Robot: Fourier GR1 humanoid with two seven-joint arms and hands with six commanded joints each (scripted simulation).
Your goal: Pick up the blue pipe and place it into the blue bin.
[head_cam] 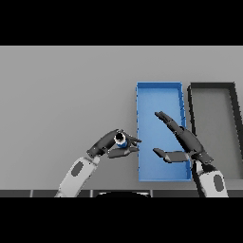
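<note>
1. The blue pipe sits low in the frame's centre, pinched between the fingers and thumb of the left hand, just left of the blue bin.
2. The right hand hovers over the bin's lower right part, fingers straight, thumb out.
3. A dark bin stands beside it on the grey table.

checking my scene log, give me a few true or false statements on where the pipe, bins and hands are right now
1. The left hand is curled round the blue pipe. True.
2. The blue pipe lies inside the blue bin. False: it is held just left of the bin's left wall.
3. The right hand is open over the blue bin. True.
4. The dark bin sits left of the blue bin. False: it sits to its right.
</note>
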